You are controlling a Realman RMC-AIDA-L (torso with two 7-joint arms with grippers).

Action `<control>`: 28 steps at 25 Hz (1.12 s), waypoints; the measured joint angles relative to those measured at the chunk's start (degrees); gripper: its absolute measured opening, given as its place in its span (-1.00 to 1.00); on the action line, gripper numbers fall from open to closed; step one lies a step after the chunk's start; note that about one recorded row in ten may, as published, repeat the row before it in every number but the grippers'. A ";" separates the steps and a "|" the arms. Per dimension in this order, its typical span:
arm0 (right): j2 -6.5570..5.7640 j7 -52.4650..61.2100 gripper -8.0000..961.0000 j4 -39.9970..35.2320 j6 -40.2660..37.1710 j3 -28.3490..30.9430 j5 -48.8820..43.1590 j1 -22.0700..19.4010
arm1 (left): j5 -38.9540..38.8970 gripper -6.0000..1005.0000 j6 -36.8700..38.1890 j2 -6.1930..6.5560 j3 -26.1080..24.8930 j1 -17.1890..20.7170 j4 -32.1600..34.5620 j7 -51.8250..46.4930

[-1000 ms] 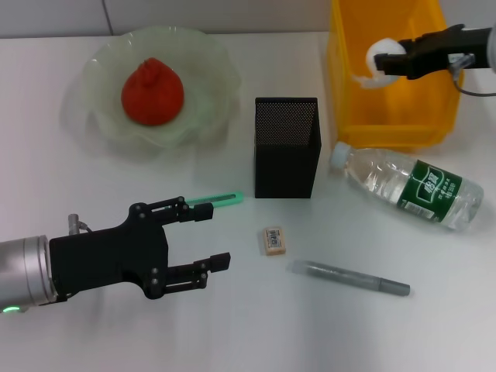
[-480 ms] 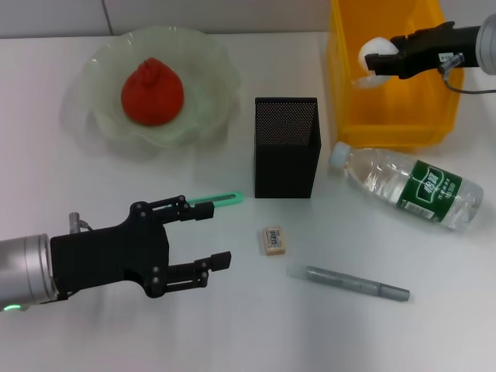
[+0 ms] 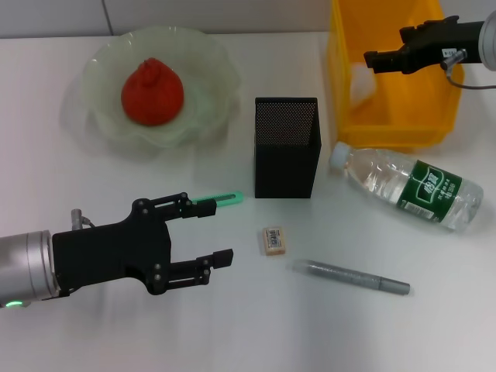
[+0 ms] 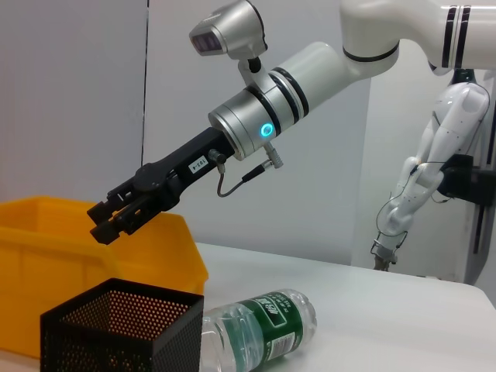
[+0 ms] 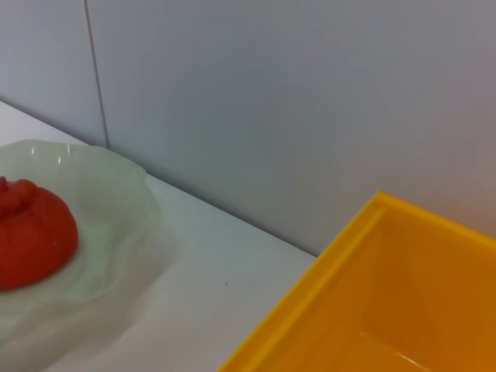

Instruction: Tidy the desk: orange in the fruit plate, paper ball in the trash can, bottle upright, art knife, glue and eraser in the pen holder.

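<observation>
**Desk tidy: two items confirmed, four outstanding**

Nearest the robot, the left gripper (image 3: 220, 232) hovers low over the table with its fingers spread wide and nothing between them. It points toward the small items.

The grey pen-shaped stick, taken to be the glue (image 3: 349, 277), lies flat on the table, not yet stowed. The eraser (image 3: 273, 239) lies flat just ahead of the left gripper, apart from it. The green art knife (image 3: 221, 198) lies beside the gripper's upper finger, which partly hides it, and its tip points at the foot of the pen holder (image 3: 287, 147). All three are outside the holder, and nothing shows above its rim.

The bottle (image 3: 411, 187) lies on its side in front of the yellow trash can (image 3: 387, 133), cap toward the holder. It is not yet upright.

Farther back, the orange (image 3: 152, 91) sits in the fruit plate (image 3: 99, 63), so that step is done.

Farthest, the right gripper (image 4: 102, 223) hangs above the trash can, its fingers a little parted and holding nothing. No paper ball shows on the table. It is in the can, showing as a white blur just below the gripper.

Judgement: roughly a third complete.
</observation>
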 joint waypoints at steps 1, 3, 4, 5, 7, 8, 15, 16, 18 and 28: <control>0.00 -0.01 0.29 0.00 0.21 0.00 0.00 0.00 | 0.00 0.44 -0.02 0.00 0.00 0.00 0.00 0.00; 0.00 0.05 0.41 -0.47 0.03 0.00 0.00 -0.15 | -0.01 0.44 -0.10 0.00 0.00 -0.03 0.00 0.00; 0.00 0.05 0.47 -0.47 0.03 0.00 0.00 -0.15 | -0.01 0.44 -0.10 0.00 0.00 -0.03 0.00 0.00; 0.00 0.24 0.53 -1.03 -0.66 0.00 0.00 -0.34 | -0.01 0.44 -0.13 0.00 0.00 -0.07 0.00 0.00; 0.01 0.53 0.59 -3.27 -3.11 -0.01 0.04 -0.94 | -0.02 0.44 -0.17 0.00 0.00 -0.18 0.00 0.00; 0.03 0.83 0.59 -4.79 -4.94 -0.01 0.04 -1.32 | -0.02 0.44 -0.20 0.00 0.00 -0.23 0.00 0.00; -0.09 6.91 0.59 -17.54 -20.80 -0.10 0.22 -4.20 | -0.02 0.44 -0.25 0.00 0.00 -0.45 0.00 0.00; -0.09 6.94 0.60 -19.15 -23.01 -0.10 0.22 -4.53 | -0.02 0.44 -0.25 0.00 0.00 -0.50 0.01 0.00; -0.09 7.18 0.60 -21.64 -26.32 -0.10 0.22 -5.03 | -0.01 0.44 -0.25 0.00 0.00 -0.55 0.14 0.00; -0.30 18.56 0.67 -28.89 -37.56 -2.59 -11.23 -3.25 | -0.01 0.44 -0.28 -0.08 -0.09 -0.54 0.39 0.00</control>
